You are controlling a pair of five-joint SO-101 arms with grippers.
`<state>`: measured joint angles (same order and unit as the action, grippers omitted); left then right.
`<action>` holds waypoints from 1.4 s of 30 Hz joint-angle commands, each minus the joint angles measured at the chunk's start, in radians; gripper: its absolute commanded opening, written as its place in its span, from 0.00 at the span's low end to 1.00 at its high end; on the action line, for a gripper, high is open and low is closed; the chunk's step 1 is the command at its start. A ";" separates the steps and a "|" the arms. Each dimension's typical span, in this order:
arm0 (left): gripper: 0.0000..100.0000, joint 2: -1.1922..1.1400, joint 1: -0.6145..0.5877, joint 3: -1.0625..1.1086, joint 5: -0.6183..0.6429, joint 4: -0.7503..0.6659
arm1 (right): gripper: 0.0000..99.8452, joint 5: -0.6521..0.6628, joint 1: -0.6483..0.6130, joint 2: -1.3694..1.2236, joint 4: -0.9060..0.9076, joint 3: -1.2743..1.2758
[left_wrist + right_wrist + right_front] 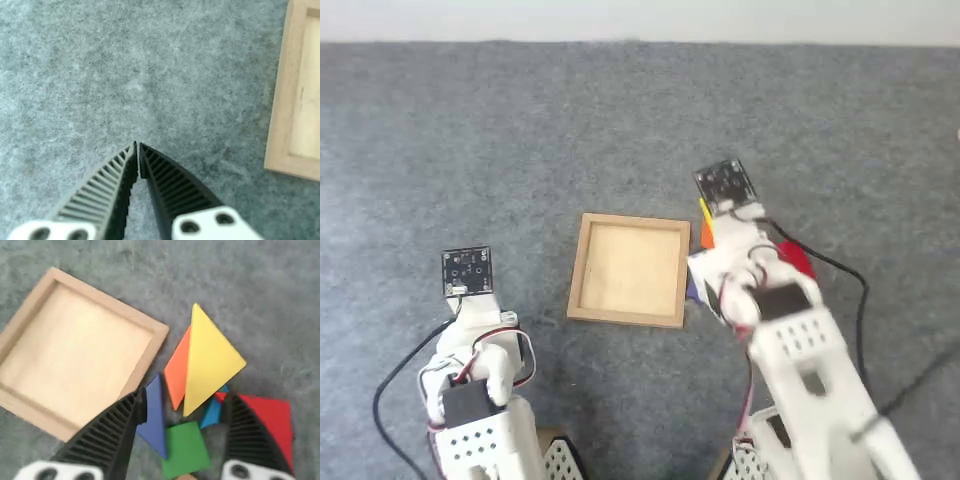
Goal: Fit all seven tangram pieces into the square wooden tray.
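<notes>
Grey felt covers the tabletop (620, 120) from edge to edge; at the left, your left pincer (137, 147) is clenched on nothing, tips together low over the felt, apart from the tray's left wall; the tray (578, 270) sits at the centre with no piece in it, and being square it has no long axis, its sides turned only slightly off the tabletop's far edge.

All the pieces you can see lie heaped just right of the tray; the blue piece (155, 420) is closest, its long axis running roughly along the tray's right wall with one sharp tip beside that wall; the orange triangle (176, 372) comes next, and the yellow triangle (210, 360) lies partly on top of it, its long edge slanting a little off the tray's wall and its square corner pointing away from the tray; the green square (185, 450) and the red triangle (267, 420) lie nearer the arm.

Your right pincer (186, 402) hangs released above this heap, jaws spread across several pieces; closing here risks catching yellow and orange together, or sliding the flat pieces across the felt instead of lifting one; a push on the blue piece could wedge it against the tray's wall or nudge the tray itself; choose one exposed edge before you close.
</notes>
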<state>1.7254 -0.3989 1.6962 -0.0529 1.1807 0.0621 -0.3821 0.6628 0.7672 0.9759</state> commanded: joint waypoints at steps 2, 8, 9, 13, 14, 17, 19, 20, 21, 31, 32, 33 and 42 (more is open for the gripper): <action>0.01 -0.005 -0.008 -0.016 0.000 -0.020 | 0.31 0.029 0.038 -0.203 -0.068 -0.130; 0.01 -0.005 -0.008 -0.016 0.000 -0.020 | 0.34 0.143 0.028 -0.414 -0.104 -0.239; 0.01 -0.005 -0.008 -0.016 0.000 -0.020 | 0.34 0.146 0.031 -0.446 -0.105 -0.259; 0.01 -0.005 -0.008 -0.016 0.000 -0.020 | 0.34 0.152 0.051 -0.552 -0.105 -0.328; 0.01 -0.005 -0.008 -0.016 0.000 -0.018 | 0.34 0.152 0.061 -0.578 -0.105 -0.345; 0.01 -0.005 -0.008 -0.016 0.000 -0.018 | 0.34 0.152 0.073 -0.641 -0.105 -0.385; 0.01 -0.005 -0.008 -0.016 0.000 -0.018 | 0.34 0.152 0.085 -0.673 -0.102 -0.411; 0.01 -0.005 -0.008 -0.016 0.000 -0.018 | 0.34 0.152 0.091 -0.690 -0.104 -0.423; 0.01 -0.005 -0.008 -0.016 0.000 -0.018 | 0.34 0.147 0.091 -0.704 -0.101 -0.437; 0.01 -0.005 -0.051 -0.016 0.000 -0.021 | 0.34 0.046 0.127 -0.869 -0.010 -0.614; 0.01 -0.005 -0.051 -0.016 0.000 -0.021 | 0.34 0.044 0.133 -0.886 0.021 -0.640; 0.01 -0.005 -0.051 -0.016 0.000 -0.021 | 0.34 0.043 0.136 -0.903 0.056 -0.663; 0.01 -0.005 -0.051 -0.016 0.000 -0.021 | 0.29 0.052 0.137 -0.998 0.225 -0.796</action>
<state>1.7254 -0.4404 1.6962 -0.0529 1.1807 0.1158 -0.2639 -0.3191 0.9436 0.2209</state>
